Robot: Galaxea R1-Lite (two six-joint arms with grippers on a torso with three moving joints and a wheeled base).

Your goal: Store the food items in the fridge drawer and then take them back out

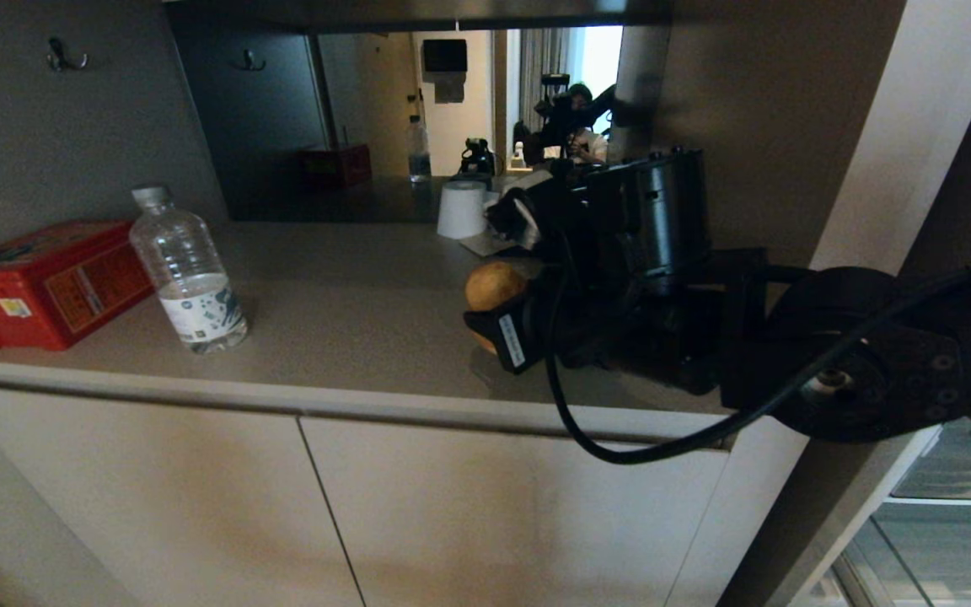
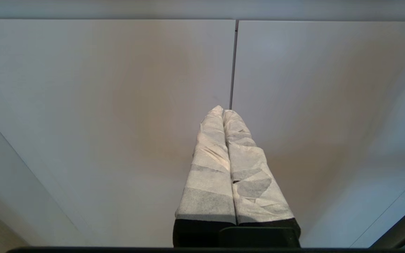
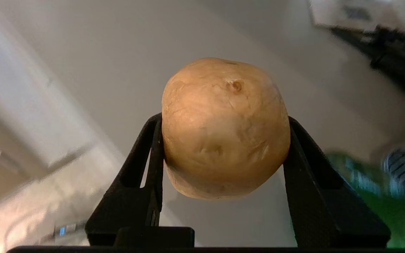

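The tan-yellow potato (image 3: 225,130) sits clamped between the black fingers (image 3: 146,168) of my right gripper (image 3: 223,121). In the head view, the right gripper (image 1: 498,295) holds the potato (image 1: 492,285) just above the beige countertop (image 1: 342,320), near its right end. My left gripper (image 2: 223,111) is shut and empty, its white-wrapped fingers pointing at the seam between two beige cabinet doors (image 2: 118,105). A blurred green patch (image 3: 364,182) shows beside the right gripper; I cannot tell whether it is the pepper. The fridge drawer is not clearly in view.
A clear water bottle (image 1: 189,271) and a red box (image 1: 43,282) stand at the counter's left end. A white cup (image 1: 462,209) stands at the back by the mirror. Pale clear shelving (image 1: 953,506) shows at the lower right, past the cabinet's side.
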